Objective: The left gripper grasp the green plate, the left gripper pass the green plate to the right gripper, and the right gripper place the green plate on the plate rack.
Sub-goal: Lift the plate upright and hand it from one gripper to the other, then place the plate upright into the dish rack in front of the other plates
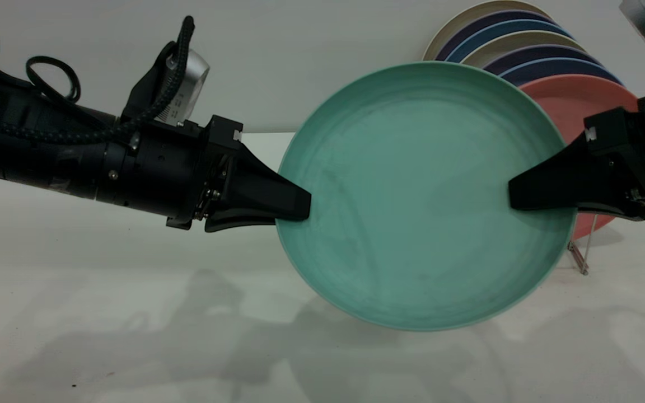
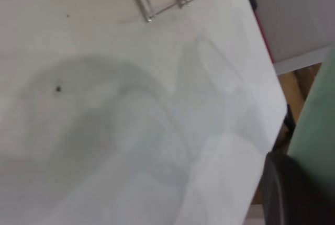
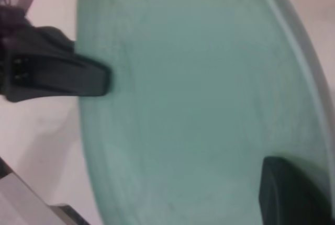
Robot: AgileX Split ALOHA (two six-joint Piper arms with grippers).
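The green plate (image 1: 423,196) hangs in the air above the table, tilted with its face to the exterior camera. My left gripper (image 1: 294,212) is shut on its left rim, one finger over the face and one behind. My right gripper (image 1: 515,196) is closed over the right rim in the same way. In the right wrist view the plate (image 3: 199,94) fills the frame, with my right finger (image 3: 293,193) on it and the left gripper (image 3: 99,81) at the far rim. The left wrist view shows a strip of the plate (image 2: 314,125). The plate rack (image 1: 578,257) stands behind at the right.
The rack holds a salmon-pink plate (image 1: 580,101) in front and several blue and cream plates (image 1: 501,33) behind it. The rack's wire base (image 2: 162,0) and the table's edge (image 2: 272,78) show in the left wrist view. The white table (image 1: 132,313) lies below the plate.
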